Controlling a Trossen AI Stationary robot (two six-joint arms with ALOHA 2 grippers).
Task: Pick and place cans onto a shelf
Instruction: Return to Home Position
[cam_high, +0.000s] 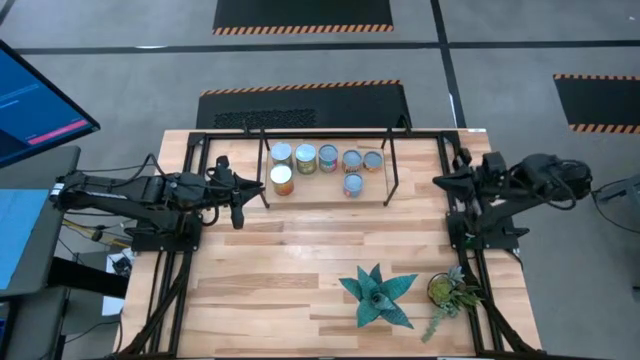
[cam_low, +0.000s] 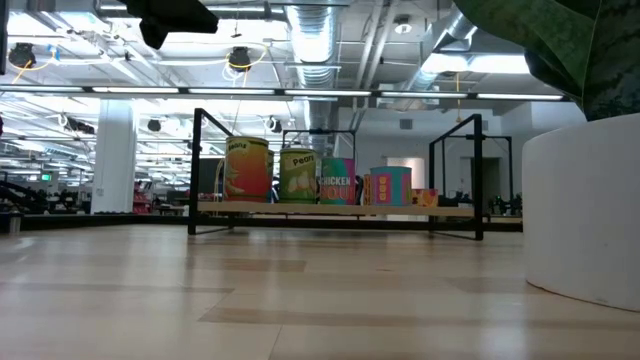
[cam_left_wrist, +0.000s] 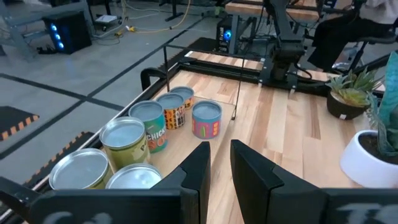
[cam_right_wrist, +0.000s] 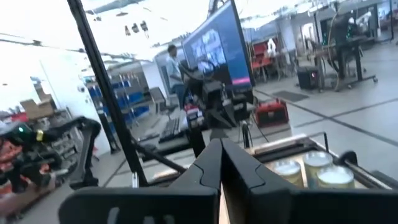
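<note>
Our left claw (cam_left_wrist: 219, 163) hangs empty, fingers slightly apart, just beside the left end of the shelf (cam_high: 315, 188). The cans (cam_high: 328, 157) all stand upright on that shelf, lids shut: a row along the back and two more in front. Our right claw (cam_right_wrist: 221, 152), fingers pressed together and empty, is moving at the table's (cam_high: 280, 270) right edge. Nearer the front, a white pot (cam_left_wrist: 364, 158) and a small dark pot (cam_left_wrist: 343, 107) each hold a plant.
</note>
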